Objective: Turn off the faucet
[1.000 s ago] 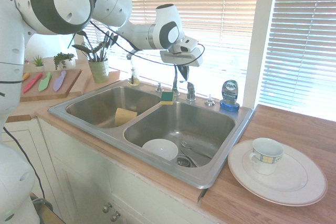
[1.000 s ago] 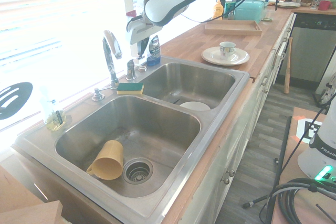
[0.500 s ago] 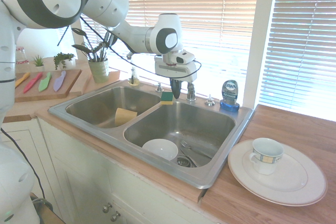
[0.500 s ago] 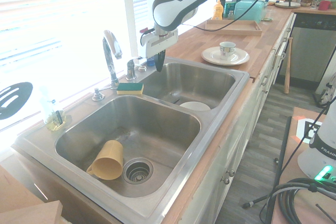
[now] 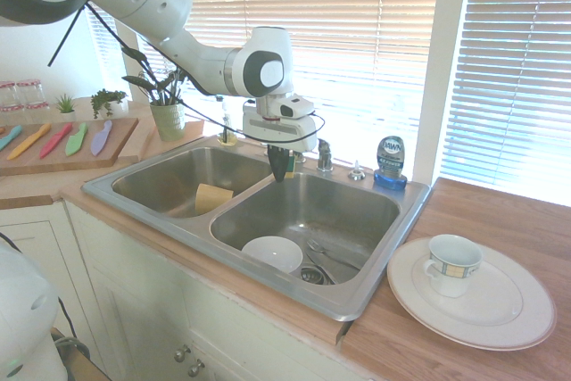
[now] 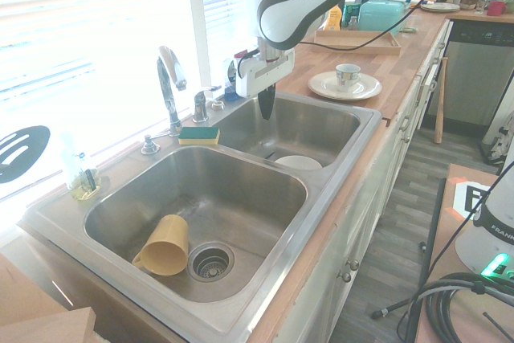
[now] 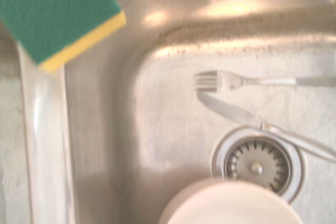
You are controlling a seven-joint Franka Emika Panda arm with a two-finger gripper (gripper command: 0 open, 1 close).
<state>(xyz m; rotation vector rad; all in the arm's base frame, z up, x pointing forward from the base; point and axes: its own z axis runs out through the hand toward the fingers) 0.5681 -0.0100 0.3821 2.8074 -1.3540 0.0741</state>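
Chrome faucet point(image 6: 168, 94) stands at the window side of a double sink point(image 6: 328, 168), its tall gooseneck spout rising behind the divider and its short lever handle point(image 6: 201, 106) mounted separately just beside it. A white robot arm point(image 5: 206, 67) reaches in over the basin that holds a pale bowl point(image 5: 272, 254), its gripper point(image 6: 266, 117) pointing down with the fingers drawn together, nothing visible between them. The handle lies toward the window from those fingertips, well clear of contact, and on the dish-soap bottle's side of them as the first exterior view has it; the second exterior view places it between the spout and the gripper. Its stubby body is upright, with a thin arm on top that appears to lean toward the basin side. Pushing the lever looks to be the step at hand, and the approach would call for travel back toward the window, narrow fingers meeting the lever rather than the taller spout. A green-and-yellow sponge point(image 6: 199, 136) near the spout's foot could be knocked on a low pass, as could the blue soap bottle point(image 5: 391, 163) on an overshoot. No stream of water can be made out, and which way the lever closes is unclear.
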